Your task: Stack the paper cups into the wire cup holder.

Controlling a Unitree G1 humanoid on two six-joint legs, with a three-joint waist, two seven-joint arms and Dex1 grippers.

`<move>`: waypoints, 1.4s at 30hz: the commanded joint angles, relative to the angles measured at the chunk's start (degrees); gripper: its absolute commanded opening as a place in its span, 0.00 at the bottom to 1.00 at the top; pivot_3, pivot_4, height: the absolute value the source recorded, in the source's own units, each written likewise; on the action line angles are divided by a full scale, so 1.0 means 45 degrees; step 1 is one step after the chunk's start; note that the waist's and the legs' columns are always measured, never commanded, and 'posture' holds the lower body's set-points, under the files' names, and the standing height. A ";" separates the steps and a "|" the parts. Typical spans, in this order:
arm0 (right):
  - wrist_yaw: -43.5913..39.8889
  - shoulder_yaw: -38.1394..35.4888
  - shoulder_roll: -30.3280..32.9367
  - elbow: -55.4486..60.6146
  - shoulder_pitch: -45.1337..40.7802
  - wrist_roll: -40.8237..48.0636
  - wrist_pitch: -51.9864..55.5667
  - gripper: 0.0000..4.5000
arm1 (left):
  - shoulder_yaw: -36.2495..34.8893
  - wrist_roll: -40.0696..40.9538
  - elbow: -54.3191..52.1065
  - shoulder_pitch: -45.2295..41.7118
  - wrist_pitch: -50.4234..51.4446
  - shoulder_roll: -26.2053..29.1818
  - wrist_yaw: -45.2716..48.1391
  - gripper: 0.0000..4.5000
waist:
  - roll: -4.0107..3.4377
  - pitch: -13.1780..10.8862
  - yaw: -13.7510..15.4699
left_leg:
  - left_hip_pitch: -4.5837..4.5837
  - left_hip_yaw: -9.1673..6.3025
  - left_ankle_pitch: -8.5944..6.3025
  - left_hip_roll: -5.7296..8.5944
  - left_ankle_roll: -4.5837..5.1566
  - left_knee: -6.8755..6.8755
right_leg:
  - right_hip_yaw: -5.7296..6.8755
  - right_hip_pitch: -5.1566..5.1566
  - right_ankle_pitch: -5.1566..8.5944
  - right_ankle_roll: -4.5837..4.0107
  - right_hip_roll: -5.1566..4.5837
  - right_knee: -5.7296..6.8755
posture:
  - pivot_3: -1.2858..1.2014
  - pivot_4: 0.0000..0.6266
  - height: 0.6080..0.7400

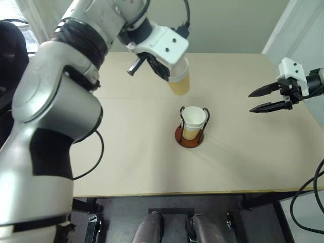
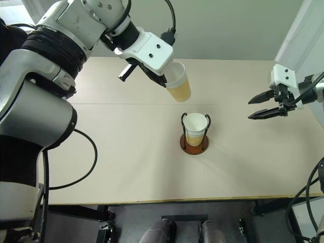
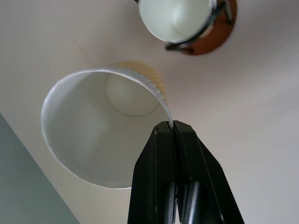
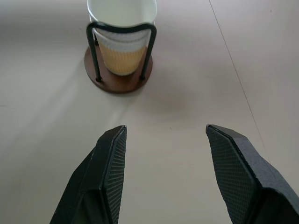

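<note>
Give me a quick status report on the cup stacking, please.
Left gripper shut on paper cup, held above table. Right gripper open, empty. Wire cup holder already holds cups. Nothing in the way.

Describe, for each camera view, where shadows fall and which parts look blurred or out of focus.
Left eye view: soft light, a faint shadow beside the wire cup holder on the table. Left wrist view: the left gripper pinches the held paper cup at its rim, and the near cup wall looks soft. Right wrist view: the open right gripper is sharp-edged, with a pale shadow beside the holder's base.
</note>
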State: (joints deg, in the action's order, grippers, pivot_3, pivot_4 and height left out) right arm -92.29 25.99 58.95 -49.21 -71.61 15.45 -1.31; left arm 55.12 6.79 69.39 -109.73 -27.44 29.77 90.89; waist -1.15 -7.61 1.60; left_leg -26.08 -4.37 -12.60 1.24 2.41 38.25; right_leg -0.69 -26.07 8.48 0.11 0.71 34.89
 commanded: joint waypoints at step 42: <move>-0.0047 -0.0053 0.0888 0.1890 -0.0735 0.1462 0.0527 0.60 | 0.4242 0.4733 -0.3224 -0.0184 0.1658 0.0722 0.0359 0.00 | -0.0016 -0.0007 0.0086 | -0.0003 0.0019 -0.0021 -0.0010 0.0050 0.0173 | 0.0000 0.0052 -0.0022 0.0035 -0.0003 0.0039 | 0.52 0.24 1.00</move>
State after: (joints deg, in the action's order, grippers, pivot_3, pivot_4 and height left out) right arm -92.29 26.54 61.72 -41.55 -73.56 22.18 1.57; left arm 74.41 28.66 54.26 -109.94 -18.98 32.72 90.91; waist -1.23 -7.64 1.98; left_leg -26.09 -4.28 -12.70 1.19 2.63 39.03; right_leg -0.69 -25.83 8.38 0.27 0.70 35.06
